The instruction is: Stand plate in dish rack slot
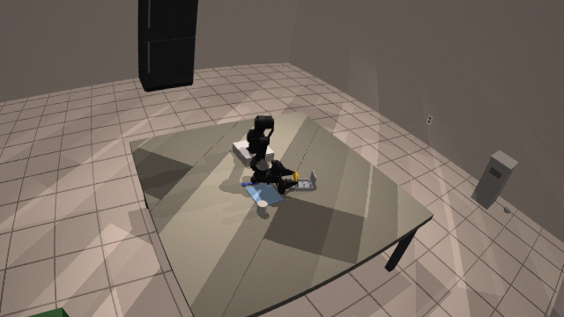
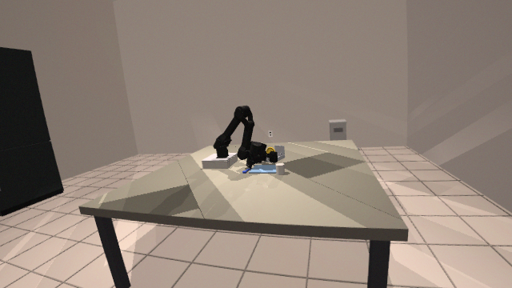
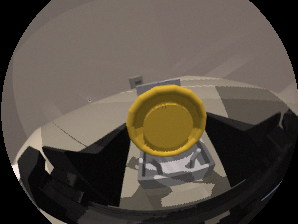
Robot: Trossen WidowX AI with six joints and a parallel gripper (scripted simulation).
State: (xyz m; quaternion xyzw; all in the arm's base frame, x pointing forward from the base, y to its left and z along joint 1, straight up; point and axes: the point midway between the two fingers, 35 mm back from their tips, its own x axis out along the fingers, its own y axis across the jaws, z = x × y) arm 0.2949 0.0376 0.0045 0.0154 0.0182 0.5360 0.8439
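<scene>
The yellow plate (image 1: 295, 176) (image 2: 270, 150) (image 3: 168, 125) stands upright on edge, its face toward the wrist camera. My gripper (image 1: 294, 178) (image 3: 167, 122) is shut on it, with one black finger at each side of its rim. The grey dish rack (image 1: 310, 187) (image 2: 280, 151) (image 3: 172, 180) has a raised panel at its far end and short rails inside. In the wrist view the plate covers the rack's back part and the foot of the panel. Whether its lower edge is in a slot or above the rails cannot be told.
A blue mat (image 1: 264, 194) (image 2: 262, 170) lies beside the gripper. A white cup (image 1: 262, 208) (image 2: 280, 169) stands at its edge. A small dark blue object (image 1: 244, 184) (image 2: 246, 170) lies at another edge. The arm rises from a white base block (image 2: 216, 162).
</scene>
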